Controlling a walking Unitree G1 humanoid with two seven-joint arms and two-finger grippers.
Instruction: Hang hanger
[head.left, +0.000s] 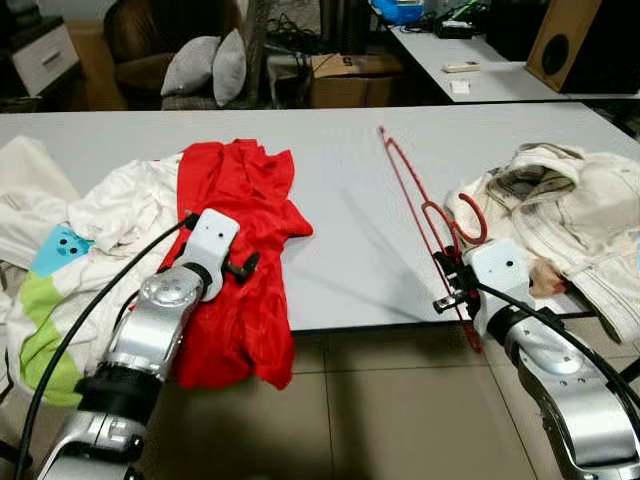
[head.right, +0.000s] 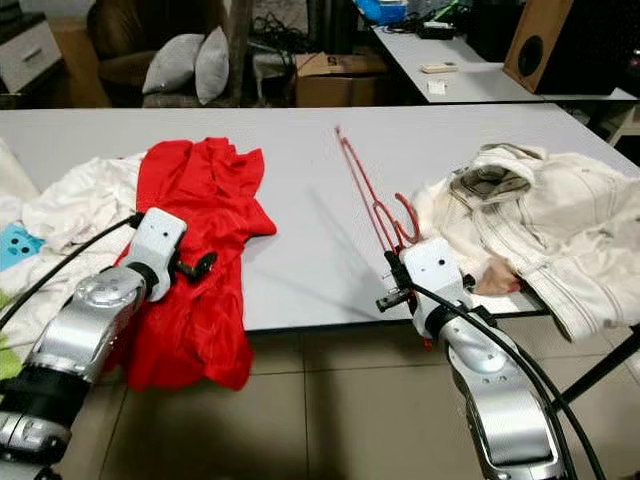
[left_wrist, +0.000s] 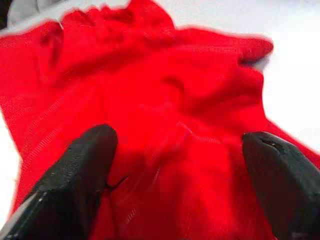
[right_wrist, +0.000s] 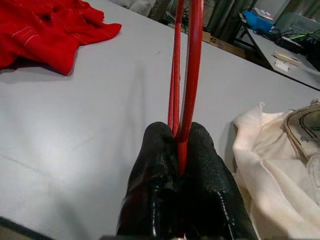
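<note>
Hanger (right_wrist: 186, 75) pinched in right hand (right_wrist: 181, 150), lower end visible

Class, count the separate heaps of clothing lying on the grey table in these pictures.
3. A white pile at the left end, a red shirt beside it draped over the front edge, and a cream jacket at the right end. More garments may be buried.

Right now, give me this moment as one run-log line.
right gripper: shut on red hanger | left gripper: open over red shirt | hanger: not hung
</note>
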